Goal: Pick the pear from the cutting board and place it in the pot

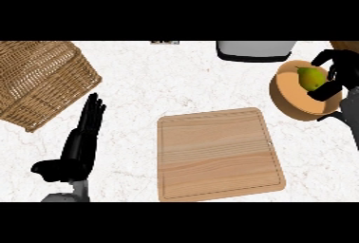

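surface: white marbled counter [182,80] with faint veins fills the view | far left: woven wicker basket [38,78], tilted, partly cut off by the edge | far edge, centre-right: grey-white rounded appliance or container [256,50], only its near part visible | far edge, centre: small dark item [165,42], too small to identify | light: even, soft shadows

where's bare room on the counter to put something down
The cutting board is bare. Open counter lies between it, the wicker basket and the grey container. It is crowded at the right, where the right hand holds the pear over the pot.
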Tool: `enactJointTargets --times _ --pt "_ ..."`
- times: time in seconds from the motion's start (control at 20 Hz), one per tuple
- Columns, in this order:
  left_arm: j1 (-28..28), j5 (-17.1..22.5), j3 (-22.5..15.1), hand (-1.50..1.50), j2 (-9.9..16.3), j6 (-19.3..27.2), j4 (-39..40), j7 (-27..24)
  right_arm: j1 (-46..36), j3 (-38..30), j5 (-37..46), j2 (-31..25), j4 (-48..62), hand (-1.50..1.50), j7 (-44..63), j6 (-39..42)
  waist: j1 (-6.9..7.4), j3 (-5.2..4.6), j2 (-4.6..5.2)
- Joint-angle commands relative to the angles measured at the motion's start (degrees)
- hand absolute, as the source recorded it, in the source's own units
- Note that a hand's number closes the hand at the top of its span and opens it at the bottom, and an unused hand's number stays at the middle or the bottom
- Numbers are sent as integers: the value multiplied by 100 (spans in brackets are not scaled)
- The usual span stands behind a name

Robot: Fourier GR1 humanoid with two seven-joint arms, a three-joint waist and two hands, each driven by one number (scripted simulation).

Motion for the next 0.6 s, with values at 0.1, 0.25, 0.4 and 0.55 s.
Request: enactJointTargets --times 0.1,0.25,0.4,0.55 --pt "27 -83 24 0 18 40 -126 52 -482 -331 -371 -99 1153 -150 -771 470 9 3 -6" --pt "-438 -1 171 0 -149 130 351 36 -322 -913 -995 -98 1054 -150 -1548 67 -73 8 19" --pt "38 -104 27 0 -46 49 78 -117 -581 -1662 -1833 96 843 -150 -1764 -33 -40 16 -18" --pt "55 61 192 0 42 -122 281 -252 -685 -2289 -2524 96 906 -150 -1961 81 -77 7 -8"
